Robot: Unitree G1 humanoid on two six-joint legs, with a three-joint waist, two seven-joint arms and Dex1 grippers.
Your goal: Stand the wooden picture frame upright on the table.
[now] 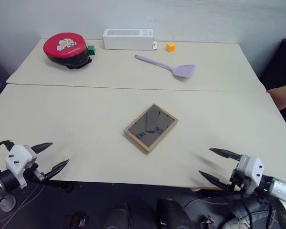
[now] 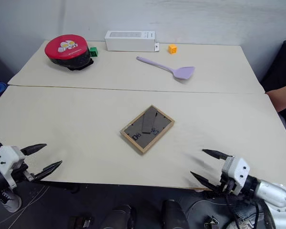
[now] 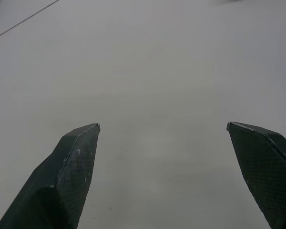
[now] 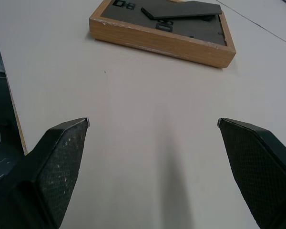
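Frame (image 1: 150,127) lies face-down on table (image 1: 86,119).

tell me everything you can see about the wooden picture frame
The wooden picture frame is a small rectangle with a light wood border, slightly scuffed along one edge. It lies flat and face down near the middle of the table, turned at an angle, its dark grey back up. The fold-out stand lies folded against that back, beside small clips. Only the table touches it; both hands are well clear.
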